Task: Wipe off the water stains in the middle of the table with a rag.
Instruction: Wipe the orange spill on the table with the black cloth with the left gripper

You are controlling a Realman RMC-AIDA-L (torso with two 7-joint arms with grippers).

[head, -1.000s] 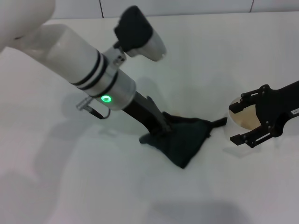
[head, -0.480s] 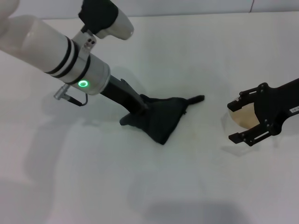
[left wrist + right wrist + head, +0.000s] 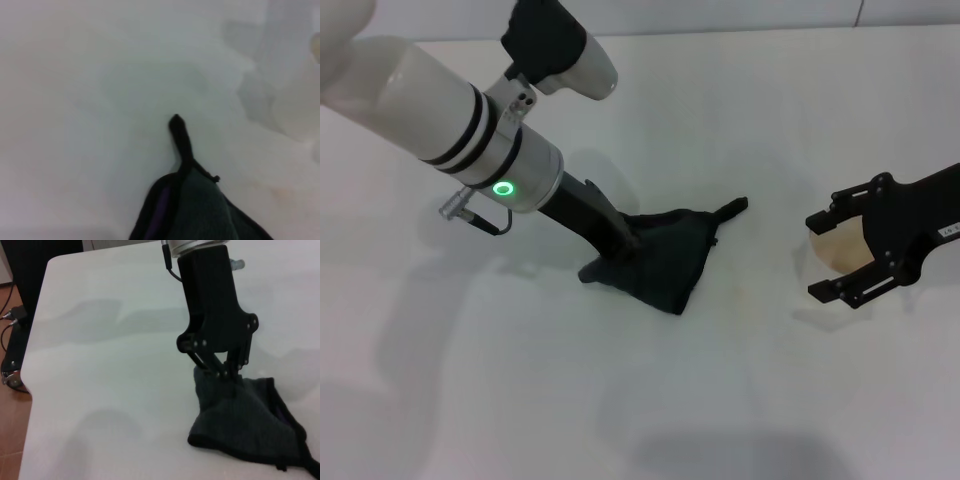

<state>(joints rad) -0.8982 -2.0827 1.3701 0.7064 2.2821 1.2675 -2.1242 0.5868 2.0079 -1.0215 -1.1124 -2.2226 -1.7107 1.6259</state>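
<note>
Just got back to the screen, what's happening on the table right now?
The left gripper is pinching the rag and pressing it flat on the table near the middle, with the pointed tail trailing toward the right side. The right gripper hovers open over at the right, around a clear cup. No orange-brown blot shows beside the rag; only a very faint tint remains on the table next to it.
</note>
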